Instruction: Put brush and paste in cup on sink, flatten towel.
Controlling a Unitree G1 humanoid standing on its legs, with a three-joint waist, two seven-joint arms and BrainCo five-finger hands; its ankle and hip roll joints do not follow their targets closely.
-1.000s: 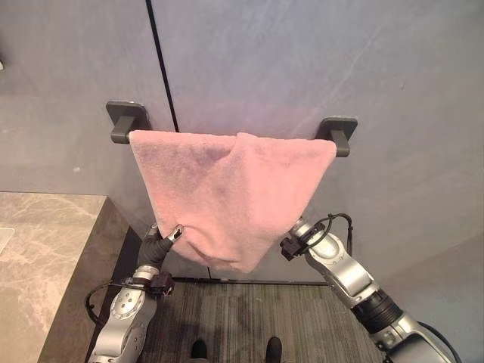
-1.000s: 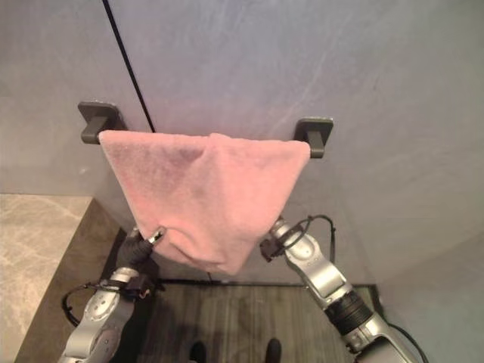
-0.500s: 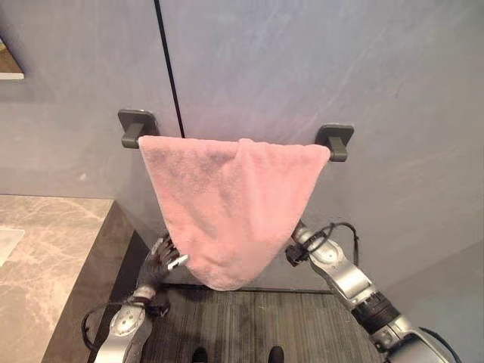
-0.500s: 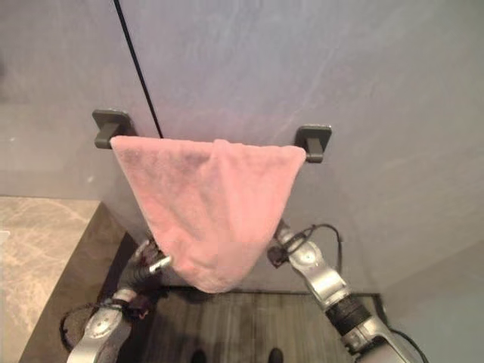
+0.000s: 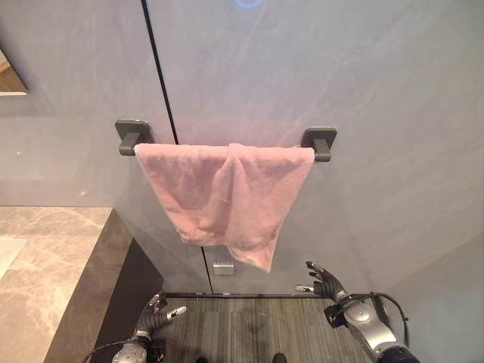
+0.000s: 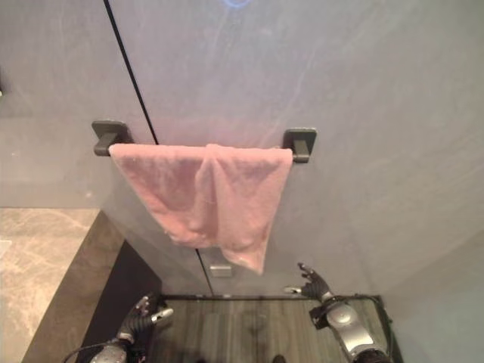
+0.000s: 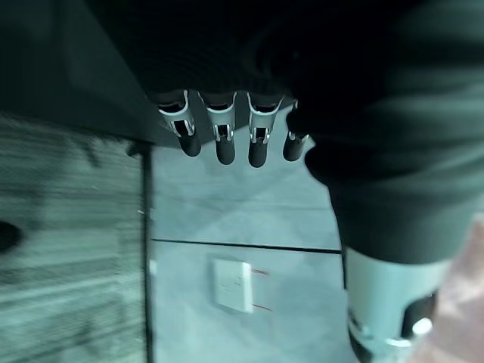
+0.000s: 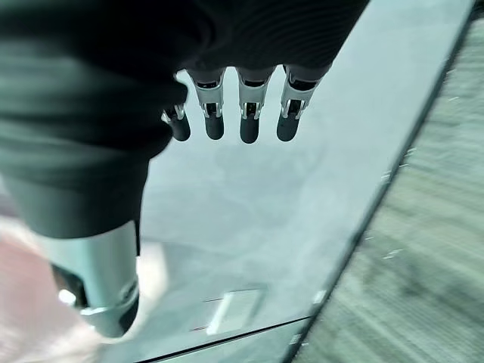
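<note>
A pink towel [image 5: 225, 193] hangs over a dark wall rail [image 5: 321, 141], spread from bracket to bracket, with a fold down its middle and an uneven lower edge. Nothing touches it. My left hand [image 5: 155, 316] is low at the bottom left, well below the towel, with straight fingers [image 7: 219, 136] holding nothing. My right hand [image 5: 327, 284] is low at the bottom right, also below the towel, and its fingers [image 8: 246, 113] are spread and hold nothing.
A marble counter [image 5: 45, 265] with a dark side panel runs along the left. The grey wall [image 5: 363, 91] has a vertical black seam [image 5: 159, 91] and a small white plate [image 5: 222, 268] under the towel. Below lies striped dark flooring [image 5: 249, 325].
Both hands have let go of the towel's lower edge and dropped away. The towel now hangs shorter and looser. The camera has also shifted.
</note>
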